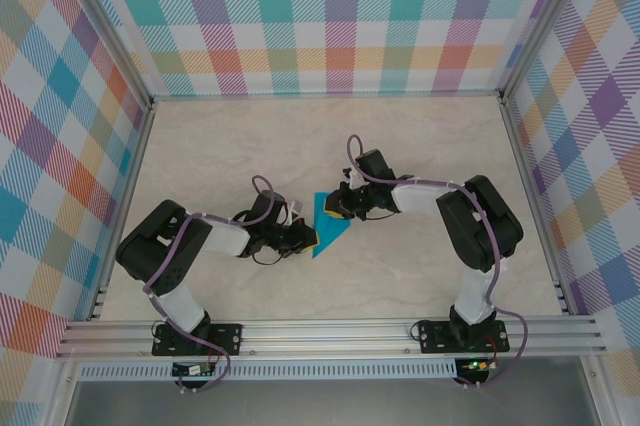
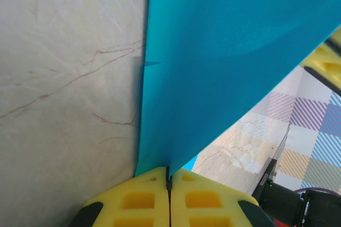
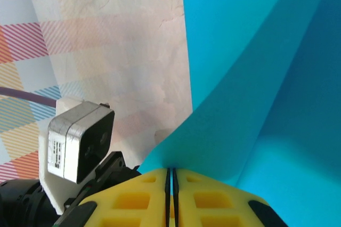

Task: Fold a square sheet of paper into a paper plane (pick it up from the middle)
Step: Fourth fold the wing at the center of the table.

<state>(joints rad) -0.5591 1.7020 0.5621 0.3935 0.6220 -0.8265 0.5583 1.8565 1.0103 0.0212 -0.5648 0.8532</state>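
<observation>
Square sheet of paper, teal-blue and folded into a triangle, is at mid-counter between both arms. The left jaws pinch its near-left edge; the right jaws are slightly open at its far edge.

The left arm at seven o'clock and the right arm at four are black with white shells and looping purple cables. The fingers are blocky and yellow.

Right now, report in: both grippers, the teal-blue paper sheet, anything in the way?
Left gripper shut on thin teal-blue paper sheet. Right gripper slightly open at it. Sheet curved between them. Nothing in the way.
</observation>
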